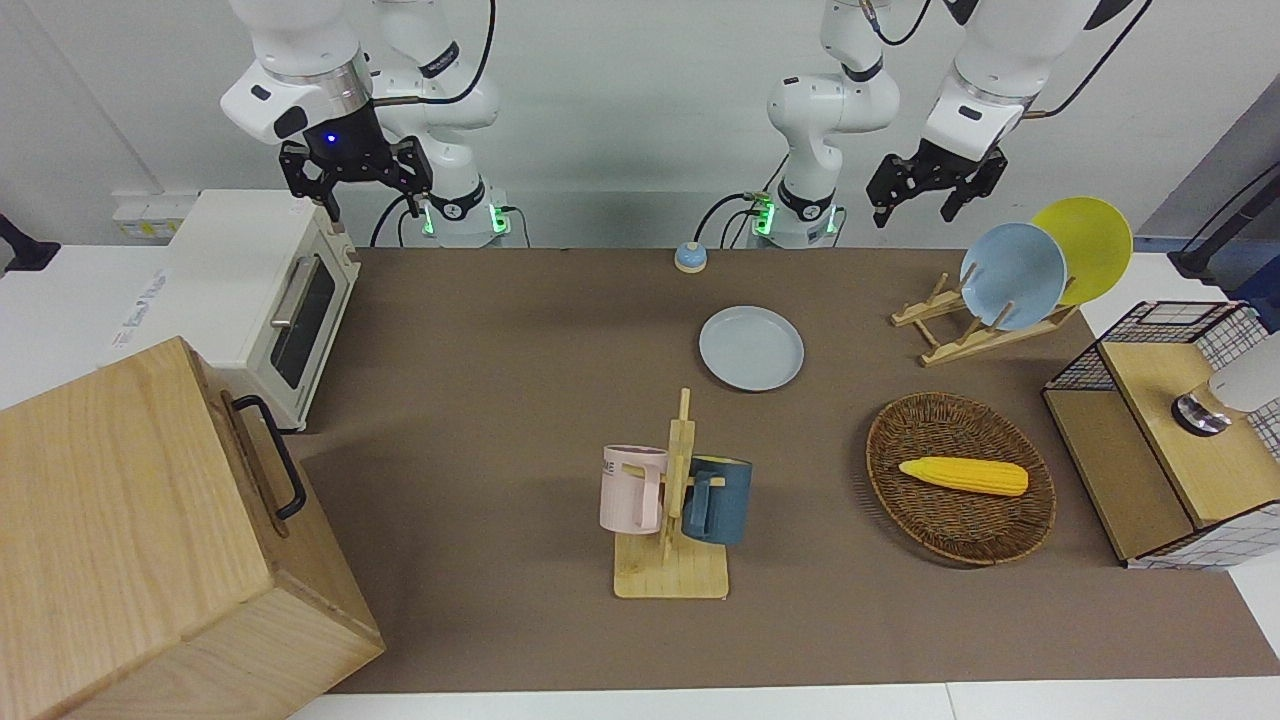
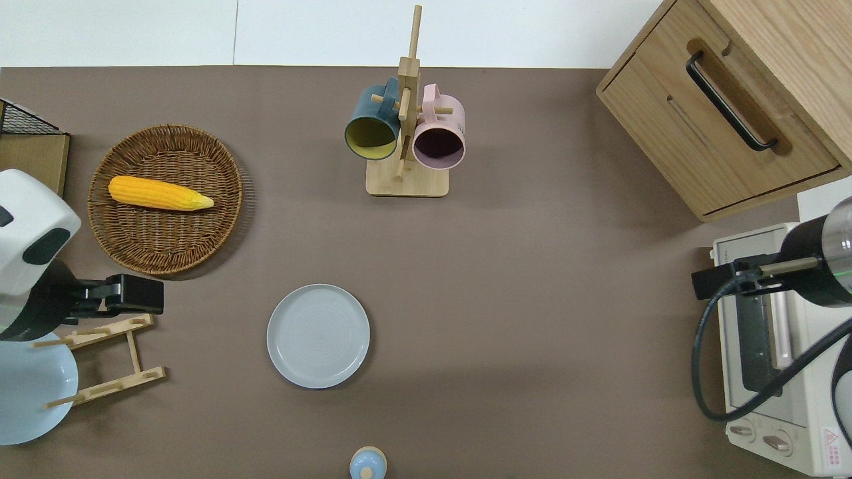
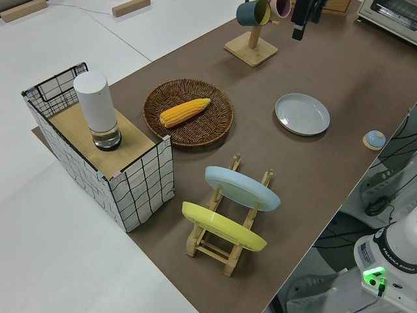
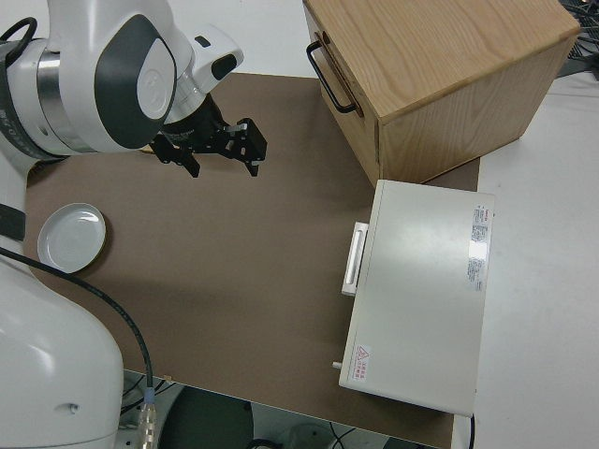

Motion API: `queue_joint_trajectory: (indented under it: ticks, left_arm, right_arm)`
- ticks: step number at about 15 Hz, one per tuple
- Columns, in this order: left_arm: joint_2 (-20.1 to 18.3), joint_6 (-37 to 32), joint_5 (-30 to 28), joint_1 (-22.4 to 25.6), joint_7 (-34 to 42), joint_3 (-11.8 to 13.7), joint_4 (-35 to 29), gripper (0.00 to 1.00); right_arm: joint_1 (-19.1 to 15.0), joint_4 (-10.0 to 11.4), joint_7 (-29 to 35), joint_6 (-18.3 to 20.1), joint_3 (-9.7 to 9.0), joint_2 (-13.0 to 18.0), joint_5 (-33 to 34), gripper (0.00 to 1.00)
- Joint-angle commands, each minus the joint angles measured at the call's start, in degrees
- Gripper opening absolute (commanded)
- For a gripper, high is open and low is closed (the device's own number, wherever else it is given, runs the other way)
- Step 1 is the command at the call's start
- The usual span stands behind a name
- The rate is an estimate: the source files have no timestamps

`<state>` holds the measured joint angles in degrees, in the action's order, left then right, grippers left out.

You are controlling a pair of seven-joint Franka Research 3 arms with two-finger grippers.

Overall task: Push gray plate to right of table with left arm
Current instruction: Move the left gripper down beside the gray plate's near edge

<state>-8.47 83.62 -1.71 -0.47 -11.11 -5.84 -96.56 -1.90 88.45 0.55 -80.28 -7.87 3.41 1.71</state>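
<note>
The gray plate lies flat on the brown table, about midway along it and nearer to the robots than the mug rack. It also shows in the overhead view, the left side view and the right side view. My left gripper is open and empty, up in the air. In the overhead view the left gripper is over the table between the wicker basket and the plate rack, well apart from the plate toward the left arm's end. My right gripper is open and parked.
A mug rack holds a pink and a dark blue mug. A wicker basket holds a corn cob. A wooden plate rack holds a sky-blue and a yellow plate. A toaster oven, a wooden box and a small blue knob also stand here.
</note>
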Motion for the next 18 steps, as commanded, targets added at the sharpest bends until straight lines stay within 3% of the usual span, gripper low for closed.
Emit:
queue_joint_trajectory:
  ticks: [1,3,5,10,12,13,15,18]
  left_arm:
    - [-5.67,4.62,-1.63,0.03,0.3,1.01,-8.81,0.99]
    - [-5.16,5.41,-2.07,-0.75,-0.84,0.66,-12.05,0.98]
    - [-5.59,13.81,-2.07,-0.76,-1.2,-0.48,-21.7,0.98]
    - [-4.1,30.25,-6.28,-1.98,-3.22,-1.36,-36.74,0.98]
    - [-1.48,38.07,-7.78,-3.48,-4.88,-1.36,-41.16,0.98]
    - [1.67,40.72,-7.87,-4.7,-5.85,-1.36,-41.43,0.97]
    - [6.17,47.22,-7.87,-6.73,-9.09,-1.36,-42.57,0.91]
    - [9.34,51.02,-7.96,-6.74,-9.11,-1.36,-43.45,0.7]
  right_arm:
    - [-1.35,-0.03,-0.46,0.83,-1.09,0.55,0.48,0.996]
    - [-1.35,-0.03,-0.46,0.83,-1.09,0.55,0.48,0.996]
    - [-1.35,-0.03,-0.46,0.83,-1.09,0.55,0.48,0.996]
    - [-1.35,-0.03,-0.46,0.83,-1.09,0.55,0.48,0.996]
    - [-1.35,-0.03,-0.46,0.83,-1.09,0.55,0.48,0.996]
    - [-1.35,-0.03,-0.46,0.83,-1.09,0.55,0.48,0.996]
    - [-1.35,-0.03,-0.46,0.83,-1.09,0.55,0.48,0.996]
    - [-1.35,-0.03,-0.46,0.83,-1.09,0.55,0.48,0.996]
